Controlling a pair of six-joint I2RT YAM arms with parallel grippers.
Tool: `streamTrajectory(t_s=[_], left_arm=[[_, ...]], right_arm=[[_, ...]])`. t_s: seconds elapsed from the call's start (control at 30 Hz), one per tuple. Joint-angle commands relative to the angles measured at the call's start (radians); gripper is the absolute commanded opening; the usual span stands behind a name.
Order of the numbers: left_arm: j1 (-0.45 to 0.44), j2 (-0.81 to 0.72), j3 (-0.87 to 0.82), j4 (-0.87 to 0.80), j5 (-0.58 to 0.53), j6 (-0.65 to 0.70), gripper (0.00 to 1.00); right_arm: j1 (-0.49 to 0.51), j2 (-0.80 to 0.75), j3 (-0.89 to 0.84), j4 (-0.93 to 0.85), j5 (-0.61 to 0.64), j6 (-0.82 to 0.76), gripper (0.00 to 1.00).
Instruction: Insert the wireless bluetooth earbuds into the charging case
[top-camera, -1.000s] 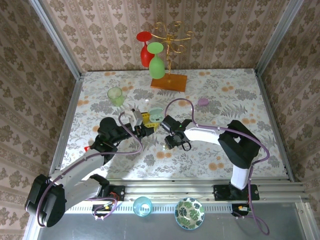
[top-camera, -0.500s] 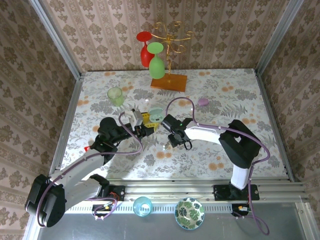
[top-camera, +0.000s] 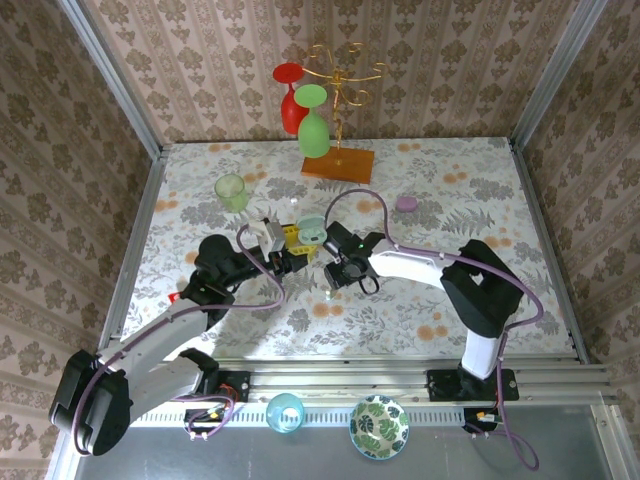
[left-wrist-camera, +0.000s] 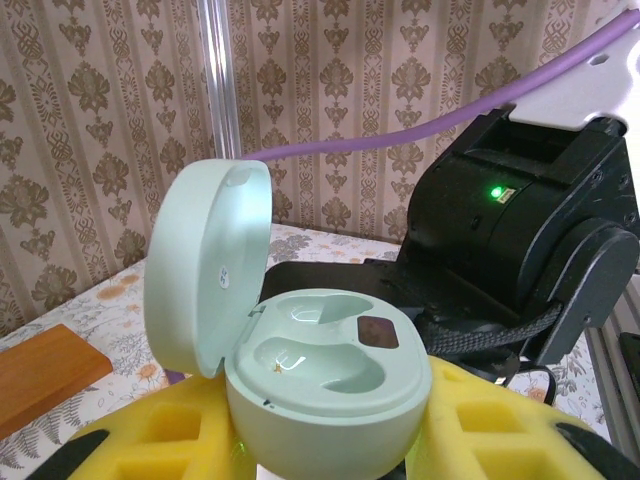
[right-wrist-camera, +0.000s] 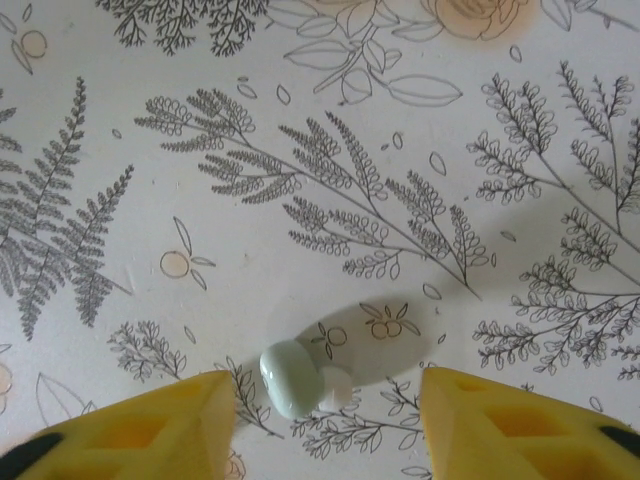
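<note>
"Where was the earbud (right-wrist-camera: 292, 378)?"

"It lay on its side on the flowered surface (right-wrist-camera: 150, 150), a small pale bud. The right tool (right-wrist-camera: 325, 430) straddled it with its jaws apart, one on either side, not touching it."

"And the charging case (left-wrist-camera: 325, 385)?"

"Clamped in the left tool (left-wrist-camera: 325, 445), lid (left-wrist-camera: 205, 265) tipped back. Both wells (left-wrist-camera: 300, 355) looked empty."

"Which step, then?"

"The pick-up, I'd judge; nothing was seated yet. The next move called for bringing the jaws together squarely on that small rounded bud, so it wouldn't slip aside, then lifting it across to the open case nearby."
</note>
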Motion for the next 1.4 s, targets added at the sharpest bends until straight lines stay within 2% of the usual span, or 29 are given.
streamTrajectory(t_s=[0.0,0.27,0.37,0.63,0.83,1.37], left_arm=[[-0.005,-0.033,0.017,-0.004,-0.006,0.013,0.24],[0.032,-0.123,0.039,-0.085,-0.014,0.003,0.24],[0.039,-0.153,0.051,-0.112,-0.064,-0.005,0.23],[0.050,-0.181,0.082,-0.197,-0.073,0.017,0.23],[0.054,-0.182,0.083,-0.201,-0.072,0.022,0.23],[0.057,-0.167,0.068,-0.172,-0.062,0.001,0.23]], right_arm=[[0.018,0.028,0.053,-0.105,0.091,-0.019,0.44],[0.054,0.076,0.112,-0.190,0.189,-0.048,0.37],[0.065,0.094,0.128,-0.202,0.213,-0.059,0.36],[0.122,0.137,0.199,-0.275,0.301,-0.087,0.35],[0.153,0.169,0.240,-0.300,0.307,-0.093,0.33],[0.162,0.239,0.270,-0.314,0.328,-0.100,0.30]])
